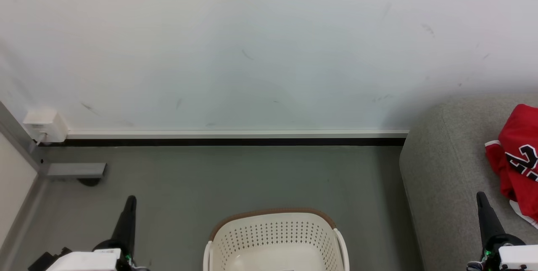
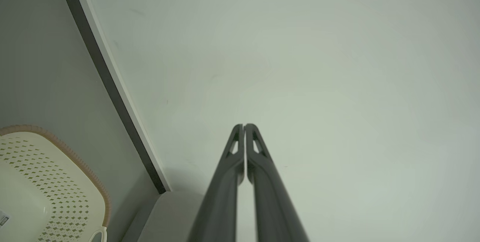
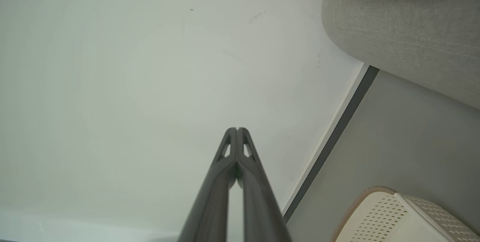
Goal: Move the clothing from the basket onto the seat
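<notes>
We see the red clothing (image 1: 520,157) lying crumpled on the grey seat (image 1: 445,170) at the right of the head view, part of it running past the frame edge; the basket (image 1: 273,231) stands on the floor (image 1: 252,174) in front of us, and the part of its inside that shows is bare. The left tool (image 1: 130,200) hangs over the floor beside the basket with its fingers pressed together on nothing; the right tool (image 1: 481,197) is likewise shut and empty, raised just beside the garment over the seat.

We judge the job nearly or wholly done, yet the near half of the basket is cut off, so a thin piece lying flat there could be missed; calling it finished on this view alone would be the first mistake. The second risk sits at the right tool; if that arm swings outward it could catch a fold and drag the slippery fabric off the rounded cushion edge onto the floor. A low sweep of either arm could also knock the light basket askew.
</notes>
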`<state>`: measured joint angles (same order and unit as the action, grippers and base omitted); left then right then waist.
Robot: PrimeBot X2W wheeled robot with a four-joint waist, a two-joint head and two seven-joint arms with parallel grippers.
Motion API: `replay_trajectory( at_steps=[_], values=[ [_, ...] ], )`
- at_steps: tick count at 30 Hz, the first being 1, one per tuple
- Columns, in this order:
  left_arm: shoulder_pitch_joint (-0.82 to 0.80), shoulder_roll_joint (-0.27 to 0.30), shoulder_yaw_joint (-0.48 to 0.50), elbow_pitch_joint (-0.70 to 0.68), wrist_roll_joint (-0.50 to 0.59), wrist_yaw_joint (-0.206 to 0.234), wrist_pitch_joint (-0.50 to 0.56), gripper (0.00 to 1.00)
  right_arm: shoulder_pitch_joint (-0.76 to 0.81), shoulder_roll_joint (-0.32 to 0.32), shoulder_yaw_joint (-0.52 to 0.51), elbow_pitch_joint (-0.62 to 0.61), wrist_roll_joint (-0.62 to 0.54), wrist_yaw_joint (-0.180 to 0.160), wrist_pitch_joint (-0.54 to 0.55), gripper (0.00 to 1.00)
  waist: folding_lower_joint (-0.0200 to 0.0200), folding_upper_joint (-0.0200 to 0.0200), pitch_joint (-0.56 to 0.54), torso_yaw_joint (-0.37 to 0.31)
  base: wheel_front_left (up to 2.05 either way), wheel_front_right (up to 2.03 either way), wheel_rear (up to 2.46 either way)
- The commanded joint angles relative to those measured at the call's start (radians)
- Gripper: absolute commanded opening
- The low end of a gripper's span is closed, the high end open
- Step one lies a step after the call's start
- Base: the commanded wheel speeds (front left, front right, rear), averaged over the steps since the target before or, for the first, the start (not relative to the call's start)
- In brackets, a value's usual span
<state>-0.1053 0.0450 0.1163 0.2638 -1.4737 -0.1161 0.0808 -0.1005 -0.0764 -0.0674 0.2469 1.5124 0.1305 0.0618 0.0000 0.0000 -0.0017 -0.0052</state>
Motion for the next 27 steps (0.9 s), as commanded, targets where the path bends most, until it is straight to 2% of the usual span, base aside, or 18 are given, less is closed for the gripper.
replay_trajectory(
  at_steps=[1,18,27],
  values=[
    [-0.013,0.008,0.001,-0.007,-0.03,-0.008,0.007,0.0,-0.016,-0.001,-0.006,0.0,0.025,0.0,0.008,0.0,0.0001,0.0,0.0,0.0,0.0,0.0,0.0],
    [-0.015,0.009,0.0,-0.016,-0.147,-0.017,0.039,0.0,-0.019,0.008,-0.027,0.005,0.125,0.0,0.037,0.0,0.0,0.0,0.002,0.005,0.0,0.0,0.0],
    [-0.015,0.008,0.0,-0.016,-0.143,-0.016,0.039,0.0,-0.017,0.009,-0.027,0.005,0.121,0.0,0.037,0.0,0.0,0.0,0.002,0.005,0.0,0.0,0.0]
  ],
)
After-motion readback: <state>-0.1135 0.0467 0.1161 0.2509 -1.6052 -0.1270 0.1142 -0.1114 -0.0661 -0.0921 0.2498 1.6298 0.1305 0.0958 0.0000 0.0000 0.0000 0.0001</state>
